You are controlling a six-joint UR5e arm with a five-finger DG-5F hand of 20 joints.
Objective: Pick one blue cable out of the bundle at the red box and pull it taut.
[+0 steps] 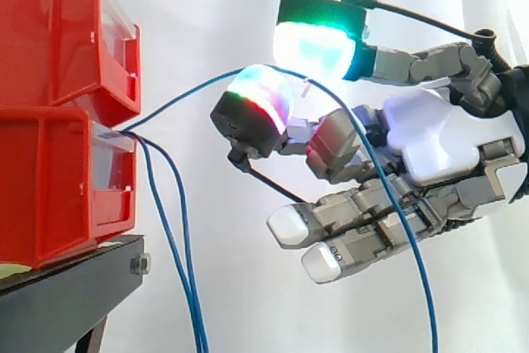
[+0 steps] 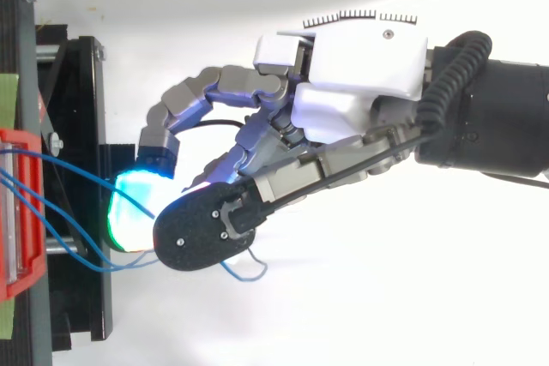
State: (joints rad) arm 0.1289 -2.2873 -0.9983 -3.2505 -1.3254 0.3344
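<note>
White-and-grey hand (image 1: pixel 438 138) fills the right of the side view, reaching level toward the left. Two of its fingers (image 1: pixel 318 43) are bent toward each other, one pad glowing green and cyan above, the other red and green below, and they pinch a blue cable (image 1: pixel 183 98) between them. Of the remaining fingers, two lie nearly straight and relaxed below and one is curled in behind the lower pad, holding nothing. Behind the pinch, the cable drops in a long curve across the palm and hangs loose toward the bottom edge. Ahead of the pinch, it runs down and left in a slight bow to the gap between the two stacked red bins (image 1: pixel 50 188). Two other blue cables (image 1: pixel 197 328) leave that gap and hang straight down beside the black stand (image 1: pixel 66 295). Farthest back hangs the white curtain (image 1: pixel 207 6).
</note>
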